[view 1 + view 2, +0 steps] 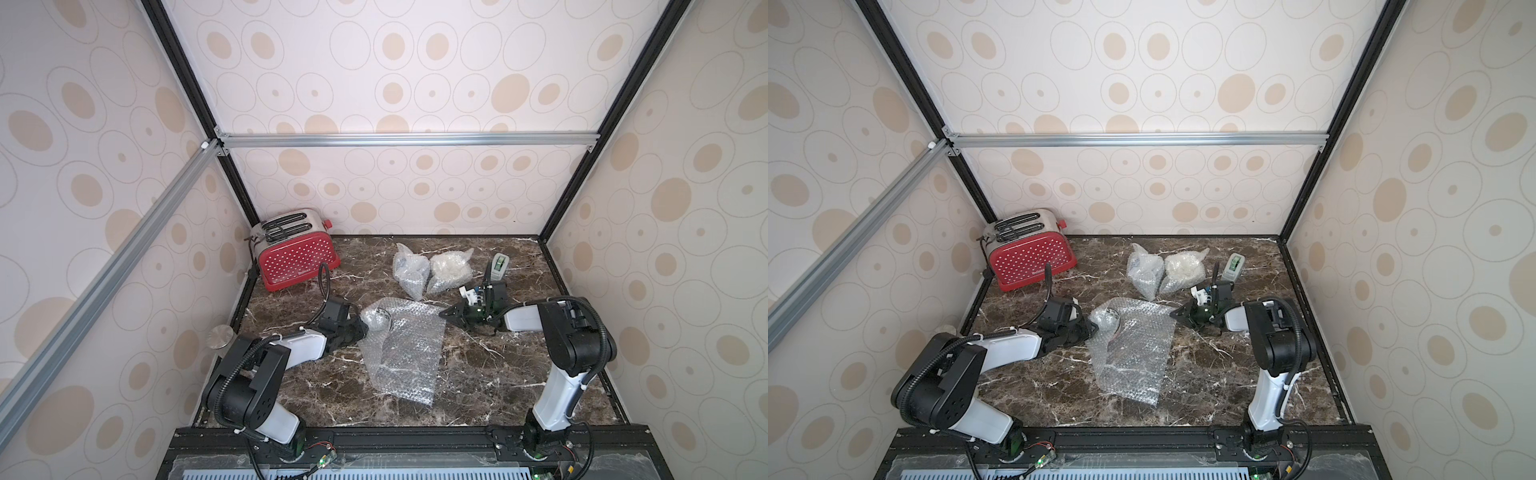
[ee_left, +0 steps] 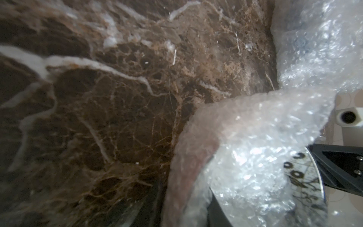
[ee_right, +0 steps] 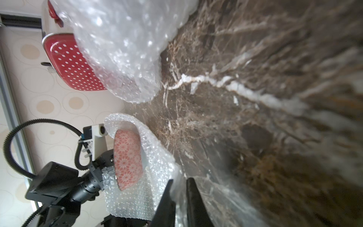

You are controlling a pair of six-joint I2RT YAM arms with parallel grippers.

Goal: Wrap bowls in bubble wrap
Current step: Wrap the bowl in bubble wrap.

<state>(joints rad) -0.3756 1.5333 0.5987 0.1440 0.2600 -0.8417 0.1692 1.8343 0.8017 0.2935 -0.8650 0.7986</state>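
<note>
A small bowl (image 1: 376,318), red-pink patterned outside (image 3: 127,157) and white with black marks inside (image 2: 302,176), stands tipped on its side at the left corner of a clear bubble wrap sheet (image 1: 409,353). My left gripper (image 1: 365,326) is shut on the bowl's wall, with a fold of wrap (image 2: 245,137) caught in the grip. My right gripper (image 1: 442,313) sits low at the sheet's far right corner. In the right wrist view its fingers (image 3: 167,196) stand close together with the sheet's edge pinched between them. Both top views show the sheet (image 1: 1136,353) lying mostly flat towards the front.
Two bundles of bubble wrap (image 1: 411,268) (image 1: 451,266) lie at the back of the marble table (image 1: 498,374). A tape dispenser (image 1: 498,266) stands to their right, a red dotted toaster (image 1: 297,253) in the back left corner. A round metal disc (image 1: 220,336) sits beyond the left edge.
</note>
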